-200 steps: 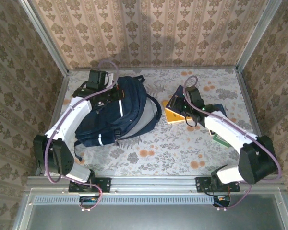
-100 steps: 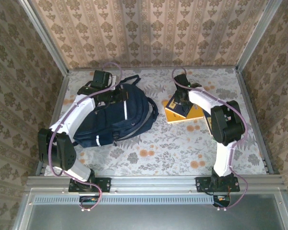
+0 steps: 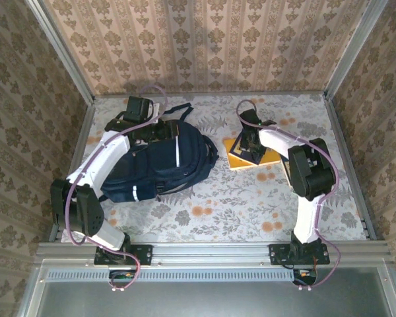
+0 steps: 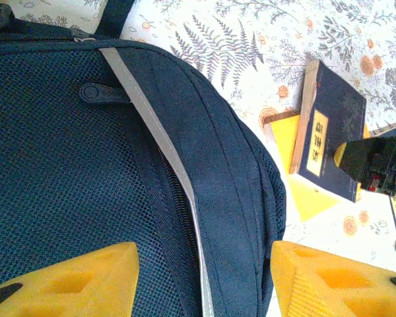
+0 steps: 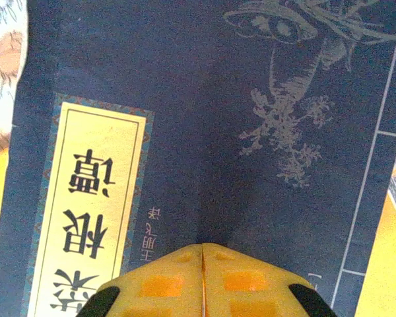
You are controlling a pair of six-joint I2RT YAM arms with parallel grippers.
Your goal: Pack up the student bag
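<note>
Student bag lies beneath spread left pincer; right pincer pressed together above book.

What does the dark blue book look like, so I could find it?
Find the big dark navy fabric backpack on the left of the floral table. Right of it lies a flat yellow book, and the dark blue book rests on top. Its cream label with black Chinese characters sets it apart.
</note>
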